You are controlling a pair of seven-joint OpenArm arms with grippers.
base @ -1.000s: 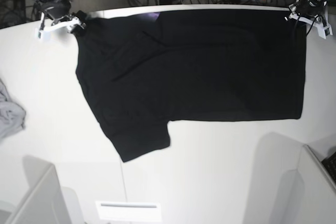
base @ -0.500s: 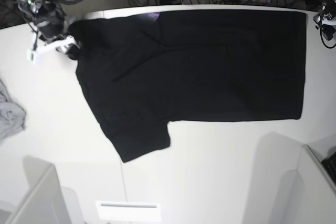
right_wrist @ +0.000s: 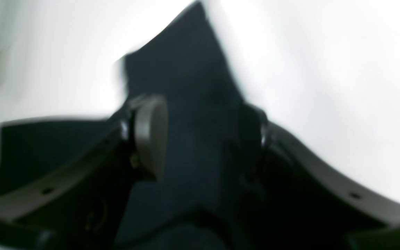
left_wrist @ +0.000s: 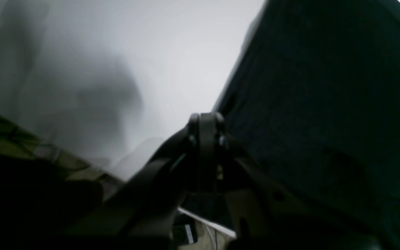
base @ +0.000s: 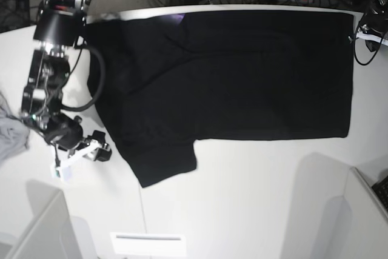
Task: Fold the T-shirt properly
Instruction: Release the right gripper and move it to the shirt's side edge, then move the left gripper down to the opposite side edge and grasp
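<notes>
In the base view, the large black cotton T-shirt (base: pixel 242 77) lies spread on the white surface (base: pixel 254 204), its long axis running across the view from one arm's side to the other. The right arm's black tool (base: pixel 94 150) is beside the shirt's side edge, near the black sleeve (base: pixel 163 163) that juts toward the bottom of the view; the sleeve lies from the tool toward the middle of the surface. This arm is clearly the nearer to that sleeve, while the left arm stands at the opposite far corner. The left wrist view shows the left tool (left_wrist: pixel 207 130) with its tips together at the shirt's edge; whether cloth is pinched between them I cannot tell. In the right wrist view, blurred, the right tool's fingers stand apart with black fabric beyond them, gripping nothing visible. The coming move probably turns on bringing that open tool inward to the sleeve.
</notes>
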